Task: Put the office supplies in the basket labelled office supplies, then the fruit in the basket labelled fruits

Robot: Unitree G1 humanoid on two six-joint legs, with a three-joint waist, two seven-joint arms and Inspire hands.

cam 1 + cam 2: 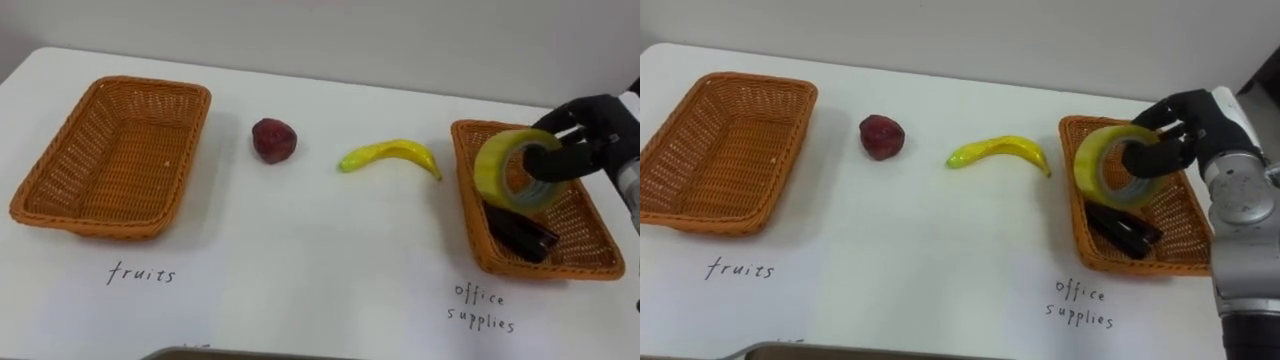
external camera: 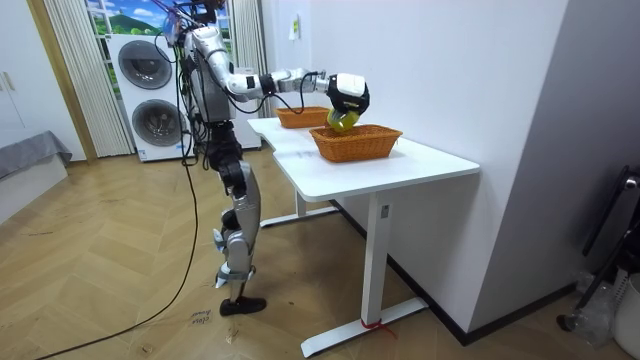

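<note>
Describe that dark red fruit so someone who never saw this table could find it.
On the white table, find the wicker basket marked fruits at the robot's left. Just right of it, before the yellow banana, lies the dark red fruit: small, round, lumpy, and outside any basket.

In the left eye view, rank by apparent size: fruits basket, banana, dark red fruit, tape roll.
Largest: fruits basket
then tape roll and banana, unranked: the banana looks longer, the lifted roll bulkier
dark red fruit smallest.

white wall (image 2: pixel 450 70) | herringbone wood floor (image 2: pixel 120 265) | stacked washers (image 2: pixel 150 95) | white desk (image 2: pixel 425 160)
</note>
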